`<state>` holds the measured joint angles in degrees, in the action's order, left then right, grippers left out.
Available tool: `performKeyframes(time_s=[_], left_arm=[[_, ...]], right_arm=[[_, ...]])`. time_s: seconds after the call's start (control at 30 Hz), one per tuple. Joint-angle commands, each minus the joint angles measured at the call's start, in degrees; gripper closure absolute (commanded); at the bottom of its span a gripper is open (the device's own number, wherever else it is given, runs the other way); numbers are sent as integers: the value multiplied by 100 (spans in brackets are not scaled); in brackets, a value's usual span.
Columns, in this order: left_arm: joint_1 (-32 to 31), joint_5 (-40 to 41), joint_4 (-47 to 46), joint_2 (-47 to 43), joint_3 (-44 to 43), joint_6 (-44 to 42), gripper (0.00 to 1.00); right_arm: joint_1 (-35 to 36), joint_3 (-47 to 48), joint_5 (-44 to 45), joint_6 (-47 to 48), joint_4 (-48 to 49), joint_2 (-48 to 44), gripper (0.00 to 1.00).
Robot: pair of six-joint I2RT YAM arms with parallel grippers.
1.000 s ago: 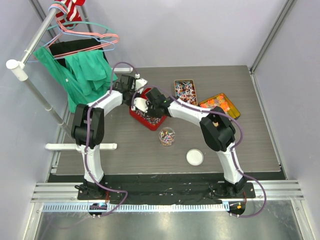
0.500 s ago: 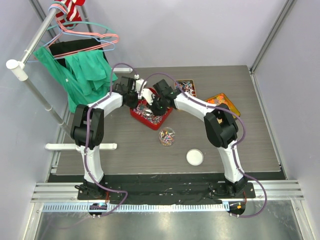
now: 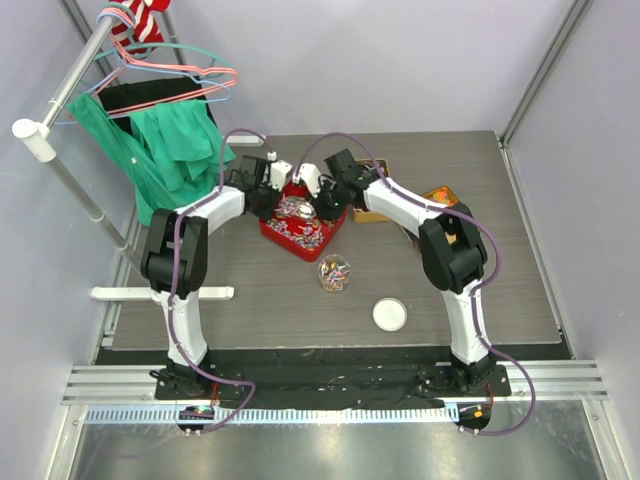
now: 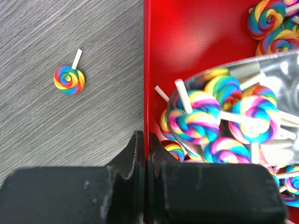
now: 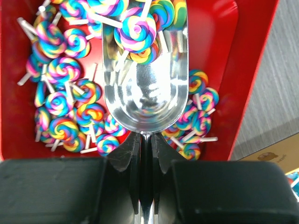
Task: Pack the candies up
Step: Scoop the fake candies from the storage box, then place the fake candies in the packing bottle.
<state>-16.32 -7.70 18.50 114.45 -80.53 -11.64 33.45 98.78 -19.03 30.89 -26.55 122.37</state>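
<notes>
Scoop (image 5: 145,100) handle vanishes inside right claw (image 5: 145,140), bowl covering candies (image 5: 58,100) beneath.

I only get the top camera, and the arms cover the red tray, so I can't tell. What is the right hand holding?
Observer: The right hand is shut on the handle of a shiny metal scoop. A few rainbow lollipops sit at its far end.
Operator: What about the left hand?
Observer: The left hand is pinching the side wall of the red tray.
Operator: Is any candy outside the tray?
Observer: Yes, one loose lollipop lies on the table, a little way from that wall.
</notes>
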Motion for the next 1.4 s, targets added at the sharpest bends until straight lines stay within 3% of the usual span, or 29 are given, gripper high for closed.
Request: performKeyframes(time_s=[0.0, 0.5, 1.03, 1.27, 1.37], left_arm=[[41, -135, -382, -266, -50, 232, 100], [331, -108, -488, -187, -296, 689, 100], [348, 533, -330, 367, -551, 698, 100], [357, 419, -128, 402, -577, 681, 79], [357, 340, -57, 446, -578, 637, 75]], right_arm=[[-84, -87, -312, -22, 352, -512, 99], [-374, -755, -417, 101, 404, -1135, 99], [-585, -1660, -681, 408, 28, -2392, 99], [-603, -2389, -690, 909, -614, -3253, 99], [-603, -2627, -646, 1199, -1009, -3596, 99]])
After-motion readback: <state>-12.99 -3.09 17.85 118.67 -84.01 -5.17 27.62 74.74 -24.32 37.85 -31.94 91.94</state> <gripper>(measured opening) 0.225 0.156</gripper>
